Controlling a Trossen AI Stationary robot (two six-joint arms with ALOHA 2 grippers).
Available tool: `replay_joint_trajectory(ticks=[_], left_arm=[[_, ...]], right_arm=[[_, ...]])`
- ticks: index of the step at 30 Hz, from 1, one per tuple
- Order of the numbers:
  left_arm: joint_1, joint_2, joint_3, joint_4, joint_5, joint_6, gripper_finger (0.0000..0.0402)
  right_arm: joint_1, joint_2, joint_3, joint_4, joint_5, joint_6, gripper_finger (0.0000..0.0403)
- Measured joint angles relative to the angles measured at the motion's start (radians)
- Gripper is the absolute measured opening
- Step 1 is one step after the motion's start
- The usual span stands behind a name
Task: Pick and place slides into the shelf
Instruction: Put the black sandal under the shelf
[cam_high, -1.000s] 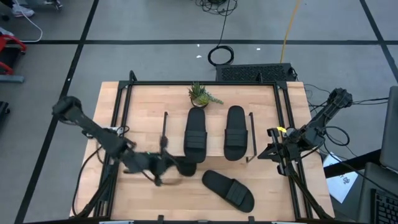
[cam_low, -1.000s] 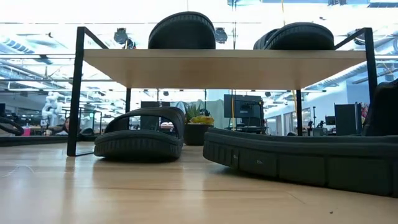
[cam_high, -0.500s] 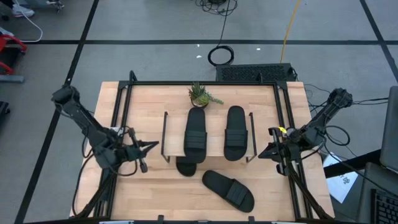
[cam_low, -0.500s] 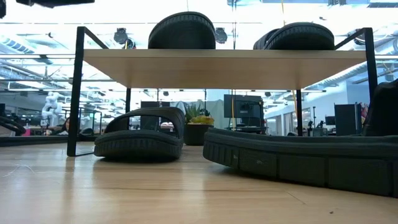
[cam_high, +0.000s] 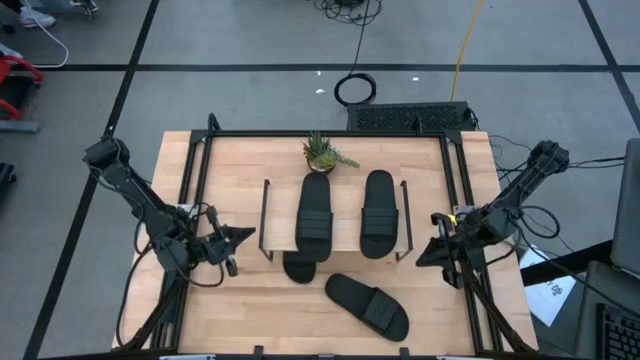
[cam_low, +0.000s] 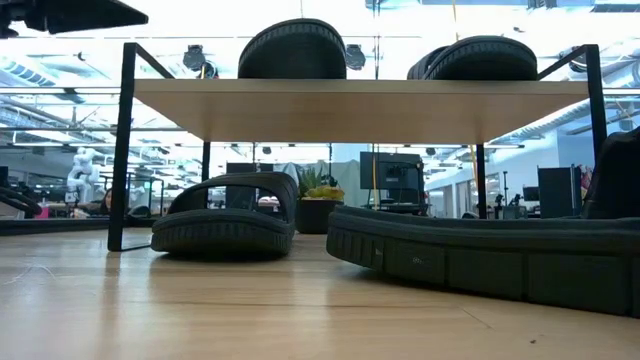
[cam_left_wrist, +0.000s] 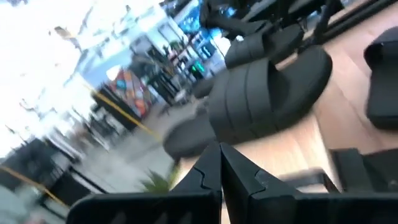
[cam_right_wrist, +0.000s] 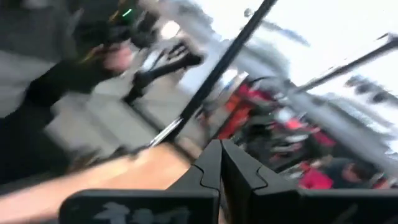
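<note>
tabletop (cam_high: 240, 310): light wood, grey taped floor around | shelf (cam_high: 282, 235): two slides (cam_high: 314, 216) on top, one under, one loose in front | left claw (cam_high: 236, 238) closed, empty, beside shelf | right claw (cam_high: 428, 250) closed at right edge

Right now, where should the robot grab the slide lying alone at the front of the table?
Probably by its wide strap. The loose slide lies flat and slanted, strap up, so a gripper could come straight down and pinch the strap's raised arch across its width. The right gripper looks nearer, and nothing stands in its way.
</note>
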Motion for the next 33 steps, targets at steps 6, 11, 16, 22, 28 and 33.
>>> replay_joint_trajectory(ticks=[6,11,16,22,28,33], left_arm=[[0.043,-0.001,0.046,0.231,0.082,0.260,0.0002],[0.089,0.000,0.046,0.241,0.103,0.218,0.0015],[0.135,0.000,0.046,0.103,0.103,0.080,0.0020],[0.173,0.000,0.046,0.003,0.106,-0.036,0.0009],[0.187,0.000,0.046,-0.017,0.106,-0.105,0.0007],[0.187,0.000,0.046,-0.033,0.106,-0.121,0.0021]], right_arm=[[0.003,0.055,0.104,-0.007,0.328,-0.048,0.0007],[0.045,0.195,0.308,-0.218,0.637,-0.037,0.0056],[0.152,0.371,0.460,-0.286,1.005,-0.109,0.0137],[0.296,0.534,0.507,-0.142,1.224,-0.074,0.0226],[0.416,0.655,0.503,0.002,1.224,0.142,0.0266],[0.487,0.760,0.503,0.000,1.224,0.327,0.0264]])
